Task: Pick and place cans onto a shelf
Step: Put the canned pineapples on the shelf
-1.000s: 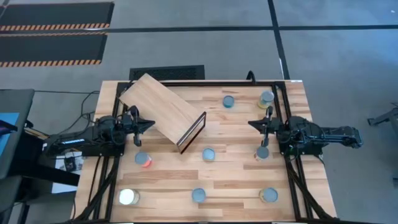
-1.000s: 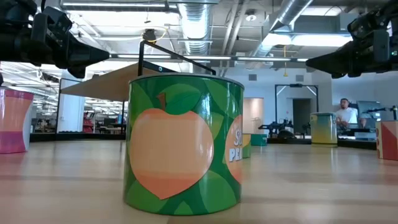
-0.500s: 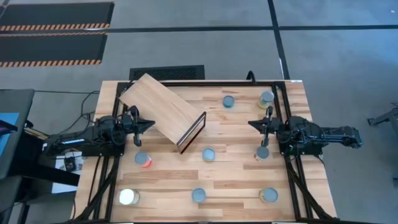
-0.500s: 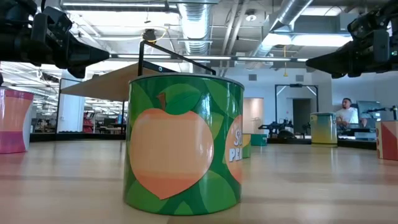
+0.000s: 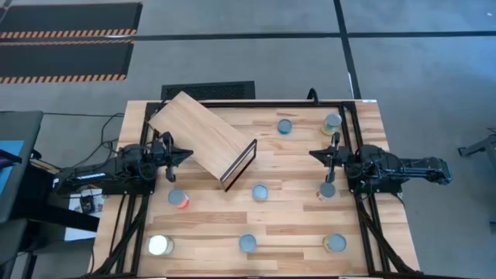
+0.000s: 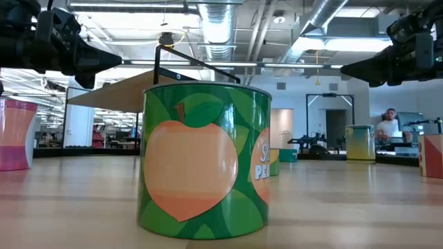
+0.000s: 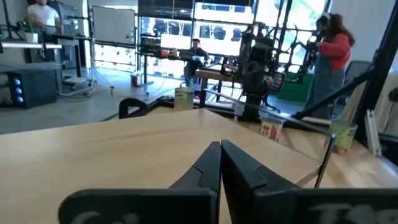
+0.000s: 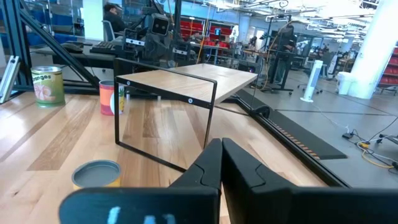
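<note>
The shelf (image 5: 203,138), a light wooden board on a thin black frame (image 8: 165,124), stands slantwise on the table's far left part. Several cans stand upright on the tabletop: two at the far right (image 5: 285,126) (image 5: 332,122), two mid-table (image 5: 260,192) (image 5: 326,190), one with a red side (image 5: 179,199), and others along the near edge, among them a white-lidded one (image 5: 160,246). A green peach can (image 6: 205,159) fills the low view. My left gripper (image 5: 186,153) (image 7: 221,146) hovers shut at the shelf's left side. My right gripper (image 5: 311,153) (image 8: 221,144) hovers shut at the right, pointing level toward the shelf.
A black metal frame (image 5: 353,105) runs round the table's far and side edges. Bare planks lie between the shelf's end panel (image 5: 239,164) and my right gripper. People and other equipment show in the room beyond the table.
</note>
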Available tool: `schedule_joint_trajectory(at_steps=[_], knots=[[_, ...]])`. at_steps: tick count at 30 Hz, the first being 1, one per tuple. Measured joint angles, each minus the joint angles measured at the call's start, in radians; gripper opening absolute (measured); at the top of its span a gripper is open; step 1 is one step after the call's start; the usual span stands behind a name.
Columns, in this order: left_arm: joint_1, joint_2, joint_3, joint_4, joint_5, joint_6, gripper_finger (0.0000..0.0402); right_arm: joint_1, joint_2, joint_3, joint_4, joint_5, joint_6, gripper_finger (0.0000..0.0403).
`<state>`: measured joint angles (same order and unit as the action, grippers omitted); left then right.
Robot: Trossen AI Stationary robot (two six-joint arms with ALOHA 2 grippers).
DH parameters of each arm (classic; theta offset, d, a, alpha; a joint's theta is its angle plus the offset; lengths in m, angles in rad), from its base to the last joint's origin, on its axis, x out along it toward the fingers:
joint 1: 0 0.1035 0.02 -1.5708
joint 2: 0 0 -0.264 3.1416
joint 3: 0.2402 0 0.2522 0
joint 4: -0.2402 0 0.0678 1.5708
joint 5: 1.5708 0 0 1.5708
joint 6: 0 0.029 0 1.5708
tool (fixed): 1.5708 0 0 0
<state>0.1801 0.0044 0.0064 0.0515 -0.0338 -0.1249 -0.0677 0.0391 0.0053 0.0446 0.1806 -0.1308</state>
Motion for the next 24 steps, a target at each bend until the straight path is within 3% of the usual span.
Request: schedule_joint_trajectory(at_steps=[3, 8, 12, 24], knots=[[0.000, 0.000, 0.005, 0.041, 0.014, -0.017, 0.0000, 0.000, 0.000, 0.000, 0.000, 0.000, 0.000, 0.0027], [-0.021, 0.012, 0.076, 0.022, 0.120, 0.004, 0.0000, 0.000, 0.000, 0.000, 0.000, 0.000, 0.000, 0.0027], [-0.055, 0.060, 0.175, -0.083, 0.121, 0.045, 0.0000, 0.000, 0.000, 0.000, 0.000, 0.000, 0.000, 0.0027], [-0.137, 0.355, 0.459, -0.428, -0.063, 0.001, 0.0000, 0.000, 0.000, 0.000, 0.000, 0.000, 0.000, 0.0028]])
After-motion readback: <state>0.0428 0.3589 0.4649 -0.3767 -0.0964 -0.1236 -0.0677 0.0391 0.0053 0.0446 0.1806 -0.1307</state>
